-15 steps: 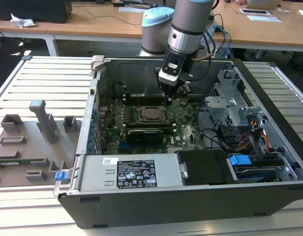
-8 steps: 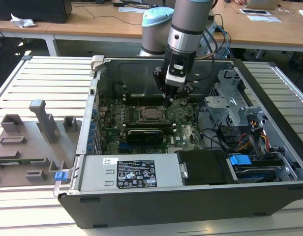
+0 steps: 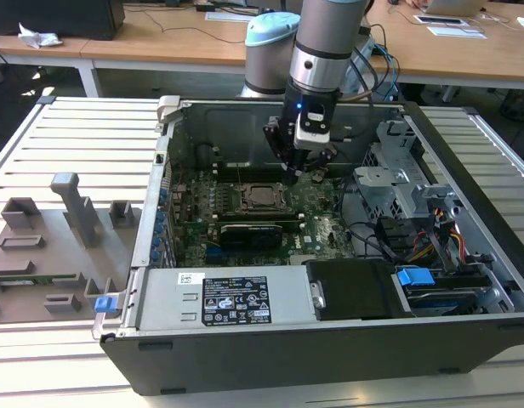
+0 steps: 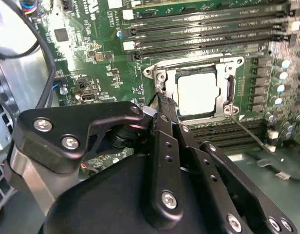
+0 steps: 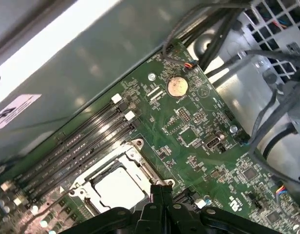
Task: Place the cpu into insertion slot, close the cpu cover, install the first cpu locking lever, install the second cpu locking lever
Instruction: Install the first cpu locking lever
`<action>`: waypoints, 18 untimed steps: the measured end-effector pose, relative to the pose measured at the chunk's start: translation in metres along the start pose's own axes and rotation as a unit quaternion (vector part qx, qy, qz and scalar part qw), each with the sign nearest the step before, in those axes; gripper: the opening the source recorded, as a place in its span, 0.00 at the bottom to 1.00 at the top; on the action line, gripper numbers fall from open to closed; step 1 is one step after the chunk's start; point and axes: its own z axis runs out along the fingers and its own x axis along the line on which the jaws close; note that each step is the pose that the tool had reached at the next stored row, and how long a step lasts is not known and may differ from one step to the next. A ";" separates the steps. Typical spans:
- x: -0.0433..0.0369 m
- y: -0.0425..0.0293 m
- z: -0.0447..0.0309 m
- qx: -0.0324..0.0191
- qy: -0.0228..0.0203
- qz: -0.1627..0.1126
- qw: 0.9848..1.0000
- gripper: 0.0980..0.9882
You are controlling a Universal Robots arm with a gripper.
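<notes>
Cpu point(image 4: 197, 93) is seen seated in the insertion slot point(image 4: 230, 90) on the motherboard point(image 4: 91, 48), with the cpu cover point(image 4: 189, 68) lowered around it. The hand point(image 4: 159, 97), fingers pressed together and empty, is poised at the socket's near edge, the chip lying just beyond its tip. A thin locking lever point(image 4: 247, 129) is angled out from the far corner
</notes>
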 end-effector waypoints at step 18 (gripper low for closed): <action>0.0000 0.0000 0.0000 0.002 -0.017 -0.161 0.987 0.01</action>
